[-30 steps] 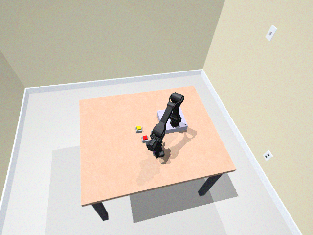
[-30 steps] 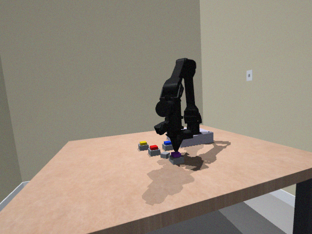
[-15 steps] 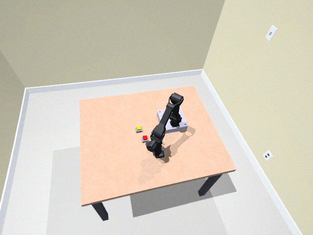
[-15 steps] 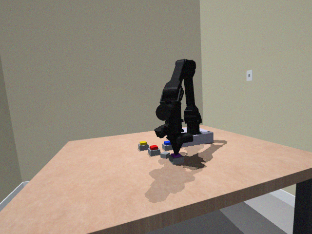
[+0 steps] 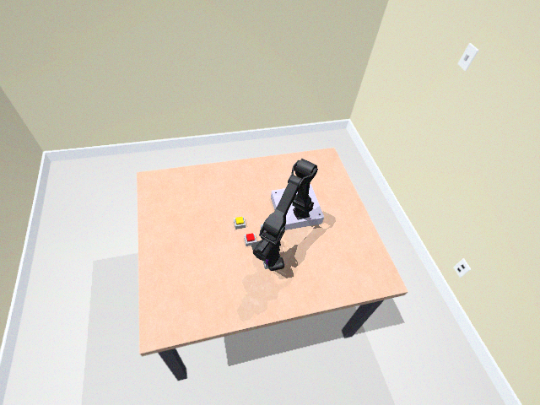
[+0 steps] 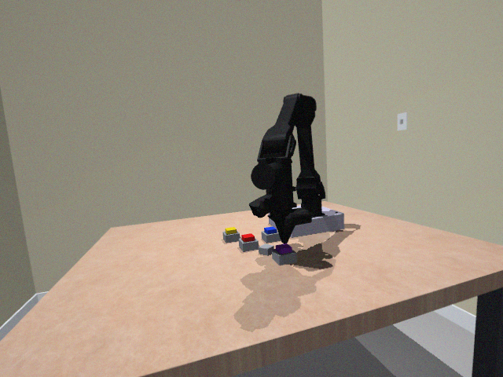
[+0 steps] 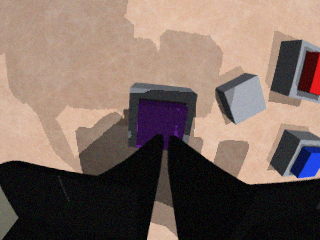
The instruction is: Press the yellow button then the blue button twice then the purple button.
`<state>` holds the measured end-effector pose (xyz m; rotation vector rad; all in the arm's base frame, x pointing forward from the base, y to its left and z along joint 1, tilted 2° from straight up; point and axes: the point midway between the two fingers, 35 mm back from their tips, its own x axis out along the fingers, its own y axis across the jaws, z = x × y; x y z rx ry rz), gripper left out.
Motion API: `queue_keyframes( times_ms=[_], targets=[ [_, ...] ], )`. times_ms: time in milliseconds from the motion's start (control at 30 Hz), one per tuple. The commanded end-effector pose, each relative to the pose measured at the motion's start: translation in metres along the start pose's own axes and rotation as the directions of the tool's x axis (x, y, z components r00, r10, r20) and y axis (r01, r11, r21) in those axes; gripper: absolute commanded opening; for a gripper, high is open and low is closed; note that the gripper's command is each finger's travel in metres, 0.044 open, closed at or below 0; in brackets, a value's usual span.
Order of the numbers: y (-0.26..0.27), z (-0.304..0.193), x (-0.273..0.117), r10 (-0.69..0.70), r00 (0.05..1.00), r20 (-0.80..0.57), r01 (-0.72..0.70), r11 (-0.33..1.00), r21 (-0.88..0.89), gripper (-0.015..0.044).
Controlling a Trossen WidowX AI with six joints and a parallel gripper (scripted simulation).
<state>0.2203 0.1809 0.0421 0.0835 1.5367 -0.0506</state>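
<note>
The purple button [image 6: 284, 249] [image 7: 160, 117] sits in a grey housing under my gripper [image 6: 284, 242] [image 7: 165, 141]. The gripper is shut, with nothing between the fingers, and points straight down. Its tips are at the near part of the purple cap in the wrist view, touching it or just above; I cannot tell whether the cap is pushed down. The blue button [image 6: 269, 230] [image 7: 309, 163] stands away to the right in the wrist view. The yellow button [image 5: 240, 220] [image 6: 230, 230] is farther off. In the top view the arm hides the blue button and most of the purple one.
The red button [image 5: 250, 237] [image 6: 247, 237] [image 7: 311, 72] stands between the yellow and purple buttons. A small grey block [image 6: 266, 249] [image 7: 245, 100] lies close beside the purple button's housing. The arm's pale base [image 5: 305, 224] [image 6: 324, 225] is behind the buttons in the exterior view.
</note>
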Motion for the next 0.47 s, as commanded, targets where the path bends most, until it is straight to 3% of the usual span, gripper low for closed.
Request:
queue_keyframes(
  times_ms=[0,33,300,400,433],
  targets=[
    [0.002,0.003,-0.018,0.012,1.000,0.020,-0.012,1.000,0.005,0.0020],
    [0.002,0.003,-0.018,0.012,1.000,0.020,-0.012,1.000,0.005,0.0020],
    [0.002,0.037,-0.079,0.012,1.000,0.023,-0.012,1.000,0.005,0.0230],
    [0.002,0.038,-0.081,0.012,1.000,0.023,-0.012,1.000,0.005,0.0309],
    [0.002,0.038,-0.081,0.012,1.000,0.023,-0.012,1.000,0.005,0.0309]
  ],
)
